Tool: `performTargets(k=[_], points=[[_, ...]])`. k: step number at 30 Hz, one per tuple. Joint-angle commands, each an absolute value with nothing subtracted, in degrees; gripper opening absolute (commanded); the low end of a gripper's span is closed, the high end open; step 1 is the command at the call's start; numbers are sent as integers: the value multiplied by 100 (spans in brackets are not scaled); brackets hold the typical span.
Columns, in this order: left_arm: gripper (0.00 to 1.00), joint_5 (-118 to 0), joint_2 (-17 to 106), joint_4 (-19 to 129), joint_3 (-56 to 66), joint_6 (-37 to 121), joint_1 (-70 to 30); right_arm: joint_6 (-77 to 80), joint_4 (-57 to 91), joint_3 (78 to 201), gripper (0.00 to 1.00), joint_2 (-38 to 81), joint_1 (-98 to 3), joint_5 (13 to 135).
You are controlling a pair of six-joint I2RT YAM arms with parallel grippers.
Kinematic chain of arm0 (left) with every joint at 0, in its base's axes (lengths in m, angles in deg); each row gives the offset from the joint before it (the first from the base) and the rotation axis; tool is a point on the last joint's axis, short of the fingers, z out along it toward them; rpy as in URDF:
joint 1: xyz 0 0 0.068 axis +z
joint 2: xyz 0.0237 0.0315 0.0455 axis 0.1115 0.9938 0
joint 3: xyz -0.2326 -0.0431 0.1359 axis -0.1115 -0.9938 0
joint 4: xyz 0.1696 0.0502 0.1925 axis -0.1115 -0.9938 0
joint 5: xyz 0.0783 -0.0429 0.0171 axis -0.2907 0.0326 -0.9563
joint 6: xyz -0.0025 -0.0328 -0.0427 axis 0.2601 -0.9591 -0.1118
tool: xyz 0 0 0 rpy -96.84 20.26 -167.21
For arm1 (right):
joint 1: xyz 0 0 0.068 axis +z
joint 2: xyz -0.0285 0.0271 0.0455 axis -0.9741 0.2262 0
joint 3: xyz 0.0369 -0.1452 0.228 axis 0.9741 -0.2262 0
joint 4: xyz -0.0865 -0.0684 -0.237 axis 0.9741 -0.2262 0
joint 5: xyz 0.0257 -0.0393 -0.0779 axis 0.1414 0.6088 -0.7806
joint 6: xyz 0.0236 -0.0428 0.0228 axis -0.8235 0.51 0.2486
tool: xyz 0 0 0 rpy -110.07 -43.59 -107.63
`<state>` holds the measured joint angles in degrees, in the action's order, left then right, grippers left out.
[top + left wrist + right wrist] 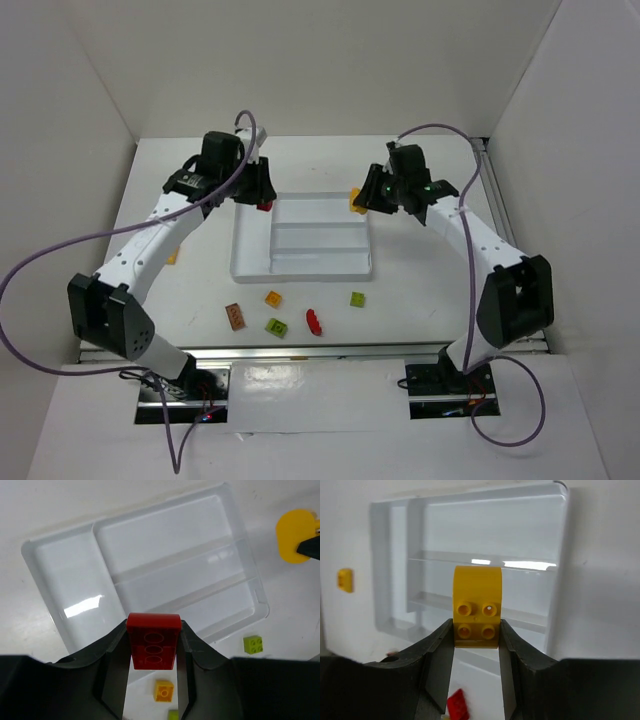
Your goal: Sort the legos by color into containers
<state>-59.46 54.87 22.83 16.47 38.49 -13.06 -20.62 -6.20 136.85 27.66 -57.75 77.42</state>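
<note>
A red brick (152, 641), with three oval hollows on its visible face, is being clamped between the fingers (112, 670) of the left gripper (262, 197). It is being held over the far left corner of the tray (300, 274). A yellow brick (476, 607), rounded at one end and set with four studs, is being pinched tight by the jaws of the right gripper (368, 198) at the tray's far right corner. The tray is being shown as shallow translucent white plastic, divided into one tall section on the left and three long narrow sections beside it.

On the table (420, 300), near the tray's front wall, five bricks are being shown lying well apart from both grippers. They are a brown brick (235, 316), an orange brick (273, 298), a lime green brick (276, 326), a second lime green brick (357, 298) and a loose red brick (314, 321). A small yellow piece (345, 579) is being shown on the table left of the tray.

In the top view that piece is being half covered by the left arm (140, 255). In the left wrist view the yellow brick is being cut off by the picture's right edge. At the bottom of the right wrist view a red shape (457, 705) is being partly hidden between the fingers, and which brick it is cannot be told.
</note>
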Motion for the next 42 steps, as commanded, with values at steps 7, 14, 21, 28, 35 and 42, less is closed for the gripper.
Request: performTargets(k=[7,14,21,28,35,42], points=[[0,-6341,6569,1828,1176,3176,-995,-1841,-467,14075,12,3546,-5539,6560],[0,-6823,7122,2022,1377,2930,-994,-1683,-291,14453,12,4310,-5434,6560],[0,-7008,7887,1583,1984,2930,-854,-1683,-238,15077,14,5066,-5267,6428],[51,-7009,7677,1583,1915,2930,-854,-1796,-63,15245,22,5374,-5144,6199],[80,-7008,7317,1372,2081,2983,-854,-1745,-115,15509,46,5533,-5030,6032],[95,-7491,6710,1134,2082,2983,-661,-1691,-186,15526,88,5253,-4907,5734]])
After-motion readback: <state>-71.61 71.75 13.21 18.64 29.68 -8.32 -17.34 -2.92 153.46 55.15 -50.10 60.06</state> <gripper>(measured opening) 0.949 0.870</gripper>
